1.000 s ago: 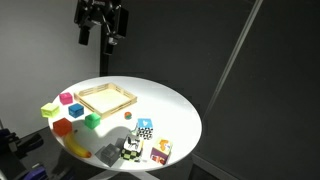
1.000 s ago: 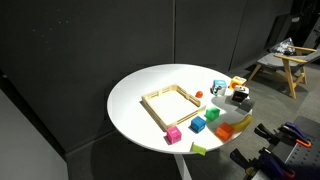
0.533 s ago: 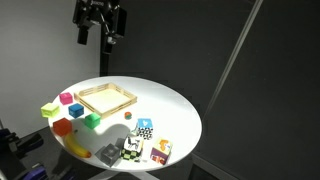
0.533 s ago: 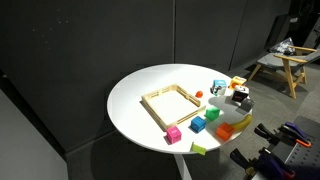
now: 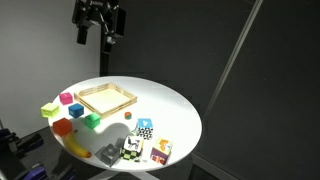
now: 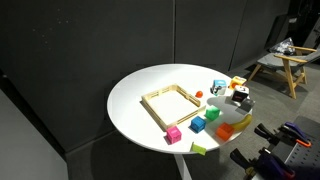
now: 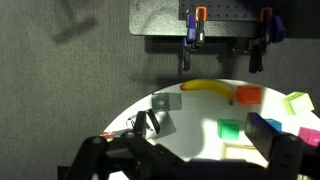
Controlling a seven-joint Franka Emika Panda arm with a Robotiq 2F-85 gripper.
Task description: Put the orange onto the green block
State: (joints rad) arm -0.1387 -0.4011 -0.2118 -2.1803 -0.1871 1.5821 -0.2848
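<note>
The orange (image 5: 62, 127) is a small orange block near the table's edge, beside the banana; it also shows in an exterior view (image 6: 225, 131) and in the wrist view (image 7: 247, 95). The green block (image 5: 93, 120) is a bright-green cube next to the wooden tray, seen in an exterior view (image 6: 211, 115) and in the wrist view (image 7: 230, 128). The two blocks lie apart. My gripper (image 5: 103, 38) hangs high above the near side of the table, open and empty. In the wrist view its fingers (image 7: 195, 160) are dark shapes spread wide.
A white round table (image 5: 170, 105) holds a wooden tray (image 5: 105, 98), a blue cube (image 5: 74, 110), a magenta cube (image 5: 66, 98), a yellow-green block (image 5: 48, 109), a banana (image 5: 78, 147), a small brownish ball (image 5: 128, 115) and patterned cubes (image 5: 145, 128).
</note>
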